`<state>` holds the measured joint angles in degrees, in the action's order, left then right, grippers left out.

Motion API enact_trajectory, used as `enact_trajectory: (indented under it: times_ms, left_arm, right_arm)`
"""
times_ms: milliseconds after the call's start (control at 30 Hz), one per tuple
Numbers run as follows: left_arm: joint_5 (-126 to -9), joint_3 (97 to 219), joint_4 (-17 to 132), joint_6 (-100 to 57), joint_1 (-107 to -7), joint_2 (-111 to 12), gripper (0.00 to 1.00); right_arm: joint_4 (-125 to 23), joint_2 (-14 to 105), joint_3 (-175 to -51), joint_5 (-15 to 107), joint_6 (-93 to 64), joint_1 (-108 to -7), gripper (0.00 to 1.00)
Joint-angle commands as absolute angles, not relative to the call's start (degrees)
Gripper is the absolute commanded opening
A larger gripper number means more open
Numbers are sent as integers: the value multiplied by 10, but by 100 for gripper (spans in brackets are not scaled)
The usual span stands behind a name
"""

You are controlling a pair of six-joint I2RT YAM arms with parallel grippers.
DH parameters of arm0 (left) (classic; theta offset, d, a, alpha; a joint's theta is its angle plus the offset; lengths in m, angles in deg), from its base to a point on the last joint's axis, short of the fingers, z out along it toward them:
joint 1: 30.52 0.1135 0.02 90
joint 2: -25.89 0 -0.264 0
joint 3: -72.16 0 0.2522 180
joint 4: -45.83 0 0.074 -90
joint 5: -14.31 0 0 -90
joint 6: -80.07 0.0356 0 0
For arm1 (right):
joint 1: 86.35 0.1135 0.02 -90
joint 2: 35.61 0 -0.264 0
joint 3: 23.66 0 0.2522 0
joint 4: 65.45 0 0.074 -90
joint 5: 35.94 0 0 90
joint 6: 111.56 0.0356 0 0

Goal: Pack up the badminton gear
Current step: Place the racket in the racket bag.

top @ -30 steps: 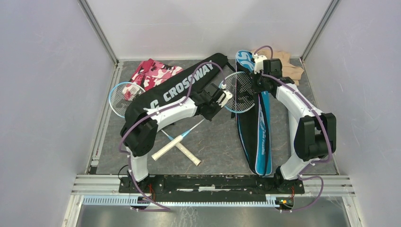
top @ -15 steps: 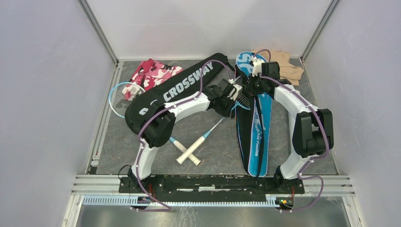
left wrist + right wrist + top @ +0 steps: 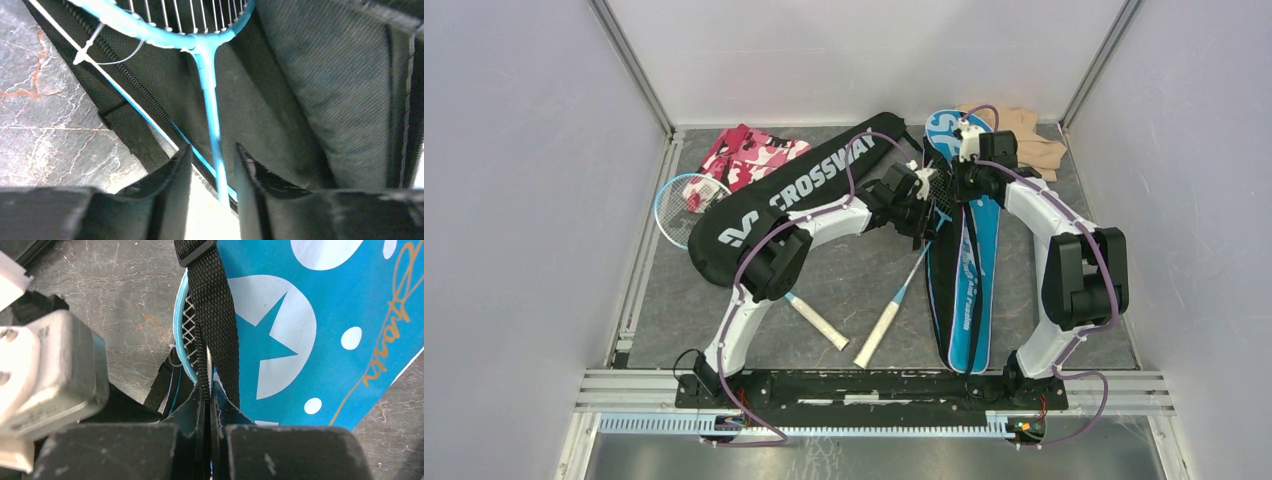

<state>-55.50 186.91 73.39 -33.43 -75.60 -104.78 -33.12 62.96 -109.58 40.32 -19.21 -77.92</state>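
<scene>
Racket (image 3: 905, 283) slid deeper into blue cover (image 3: 980, 290), L gripper (image 3: 213, 150) jaws apart round it, R gripper (image 3: 207, 390) pinching cover

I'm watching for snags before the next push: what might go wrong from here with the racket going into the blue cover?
1. The left hand has its fingers apart around the shaft of the blue racket, and little more than the head is inside the blue cover. The racket might slide back out.
2. The right hand pinches the cover's zip edge. If that grip slips, the opening may close on the strings.
</scene>
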Motion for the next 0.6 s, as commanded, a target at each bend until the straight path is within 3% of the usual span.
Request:
enact_trajectory:
  times_ms: [0, 100, 233, 433, 567]
  left_arm:
    - [-478, 1811, 630, -366, -743, -1015, 48]
    - [-460, 1746, 599, -346, -743, -975, 61]
    - [-437, 1669, 568, -326, -743, -925, 70]
    - [-361, 1582, 526, -333, -749, -892, 78]
    - [-341, 1543, 505, -332, -756, -888, 77]
  right_arm:
    - [-342, 633, -1131, 380, -179, -787, 0]
    - [-339, 635, -1138, 376, -179, -792, 0]
    - [-339, 634, -1143, 370, -180, -800, 0]
    - [-335, 636, -1147, 363, -181, -812, 0]
    - [-333, 635, -1146, 359, -183, -816, 0]
